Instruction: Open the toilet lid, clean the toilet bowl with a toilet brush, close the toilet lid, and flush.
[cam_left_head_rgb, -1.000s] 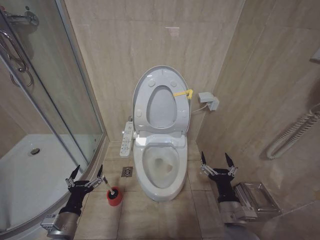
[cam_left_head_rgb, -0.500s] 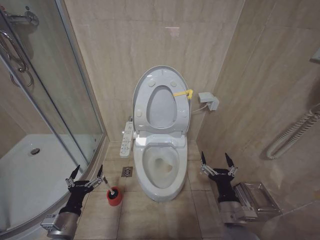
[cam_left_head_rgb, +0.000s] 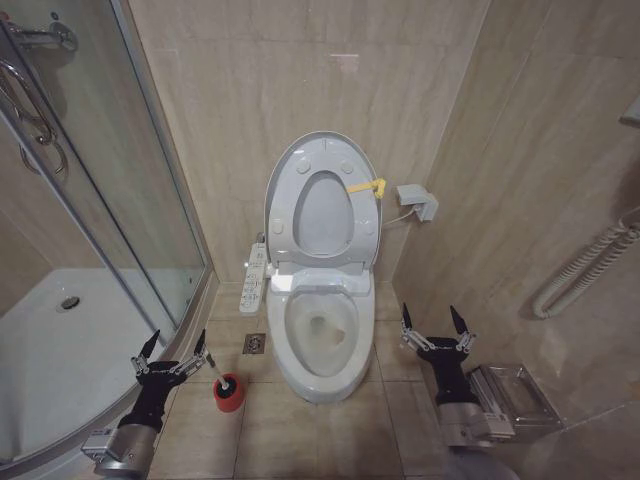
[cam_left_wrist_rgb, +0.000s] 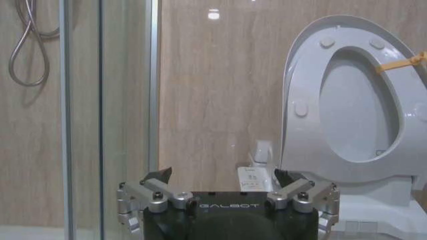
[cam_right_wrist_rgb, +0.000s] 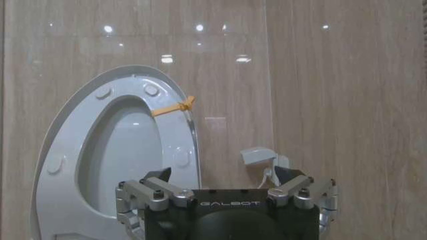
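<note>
The toilet lid (cam_left_head_rgb: 322, 215) stands raised against the back wall, and the seat ring (cam_left_head_rgb: 283, 215) is up in front of it with a yellow strap (cam_left_head_rgb: 366, 187) at its edge. Below lies the open toilet bowl (cam_left_head_rgb: 320, 335), faintly stained inside. The toilet brush (cam_left_head_rgb: 212, 368) sits in its red holder (cam_left_head_rgb: 229, 393) on the floor left of the bowl. My left gripper (cam_left_head_rgb: 172, 345) hovers open just left of the brush handle. My right gripper (cam_left_head_rgb: 432, 322) is open right of the bowl. The wrist views show the left gripper (cam_left_wrist_rgb: 222, 176) and the right gripper (cam_right_wrist_rgb: 223, 175) open, facing the lid (cam_left_wrist_rgb: 360, 95) (cam_right_wrist_rgb: 127, 145).
A white button panel (cam_left_head_rgb: 254, 274) hangs at the toilet's left side, with a floor drain (cam_left_head_rgb: 254, 344) below it. The curved glass shower door (cam_left_head_rgb: 120, 200) and shower tray (cam_left_head_rgb: 50, 340) close off the left. A wall box (cam_left_head_rgb: 418, 200), a coiled hose (cam_left_head_rgb: 585, 270) and a clear container (cam_left_head_rgb: 510, 395) are on the right.
</note>
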